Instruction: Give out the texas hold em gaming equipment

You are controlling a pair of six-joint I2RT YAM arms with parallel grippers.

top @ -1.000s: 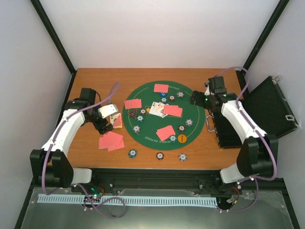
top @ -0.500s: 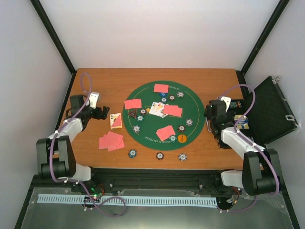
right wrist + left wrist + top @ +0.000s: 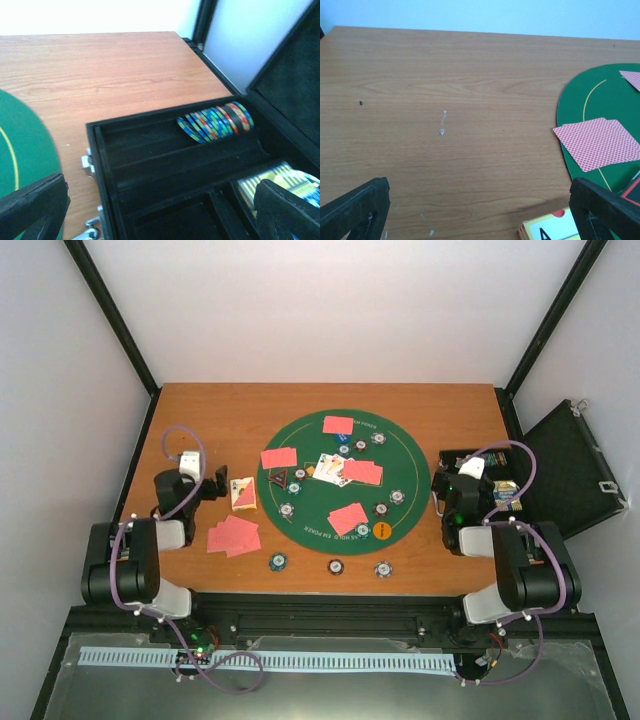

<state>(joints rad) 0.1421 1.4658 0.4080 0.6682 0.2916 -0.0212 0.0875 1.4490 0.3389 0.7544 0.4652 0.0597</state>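
- Top external: the left gripper (image 3: pixel 212 481) stood spread and empty. The small face-up stack of playing cards (image 3: pixel 243 494) lay just beside its tips on the brown wooden table (image 3: pixel 200 410), off the left edge of the large round green felt mat (image 3: pixel 305 430), its long side running away from the arm bases. The left arm was far nearer. The right gripper (image 3: pixel 449 480), likewise spread and empty, hung over the black hinged case (image 3: pixel 570 465).
- Left wrist: the stack sat low and right, near one finger (image 3: pixel 602 210).
- Right wrist: a row of striped poker chips (image 3: pixel 215 121) stood on edge in the case, ahead and slightly right.
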